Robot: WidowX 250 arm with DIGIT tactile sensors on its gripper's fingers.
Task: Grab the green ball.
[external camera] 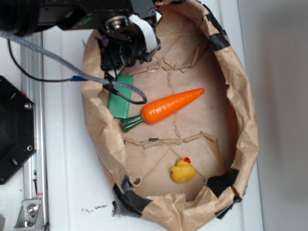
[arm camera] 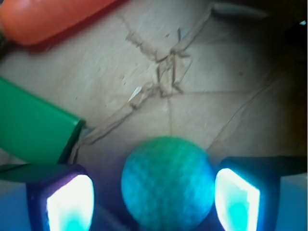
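In the wrist view the green ball (arm camera: 167, 182), dimpled like a golf ball, lies on the brown paper between my two fingers. The left pad (arm camera: 70, 202) stands apart from it, with a gap between, and the right pad's edge meets the ball's edge in view. My gripper (arm camera: 154, 202) is open around the ball. In the exterior view the gripper (external camera: 124, 50) hangs over the far left of the paper-lined basin (external camera: 243, 110), and the ball is hidden under it.
A flat green block (external camera: 120, 96) (arm camera: 33, 122) lies just beside the gripper. An orange carrot (external camera: 173, 106) (arm camera: 48, 17) lies mid-basin, a yellow duck (external camera: 183, 171) near the front. A grey cable (external camera: 57, 62) crosses the basin's left rim.
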